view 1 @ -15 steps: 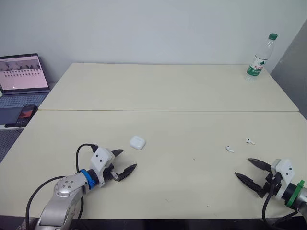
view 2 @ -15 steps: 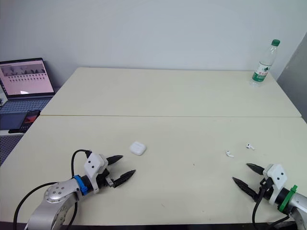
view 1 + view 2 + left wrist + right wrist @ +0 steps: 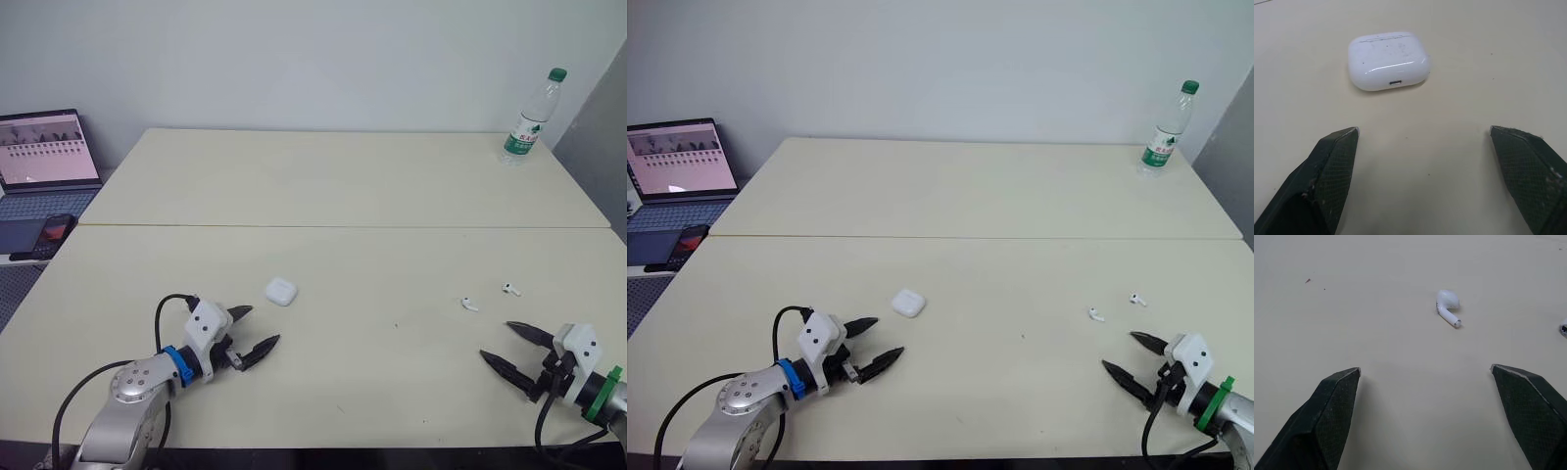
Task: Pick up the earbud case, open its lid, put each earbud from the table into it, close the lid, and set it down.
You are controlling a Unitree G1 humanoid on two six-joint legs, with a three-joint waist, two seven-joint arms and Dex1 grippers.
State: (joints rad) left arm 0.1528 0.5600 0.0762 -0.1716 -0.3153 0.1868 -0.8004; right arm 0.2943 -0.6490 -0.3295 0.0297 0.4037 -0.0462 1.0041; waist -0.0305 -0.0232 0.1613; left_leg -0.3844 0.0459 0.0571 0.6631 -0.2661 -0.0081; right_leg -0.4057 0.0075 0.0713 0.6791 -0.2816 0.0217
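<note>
My left gripper (image 3: pixel 253 331), spread wide and empty, sits just short of the closed earbud case (image 3: pixel 281 291) lying ahead.

The earbud case (image 3: pixel 281 291) lies on the table's (image 3: pixel 343 186) near half, left of centre, just ahead of the left gripper (image 3: pixel 264 325). Two earbuds lie near each other on the right, ahead of the right gripper (image 3: pixel 495 341): the nearer earbud (image 3: pixel 470 305) to the left, the farther earbud (image 3: pixel 509 289) to the right. A bottle (image 3: pixel 530 117) stands at the far right corner. Off the table's left side sits a laptop (image 3: pixel 44 162), with a phone (image 3: pixel 54 230) at its near side.
</note>
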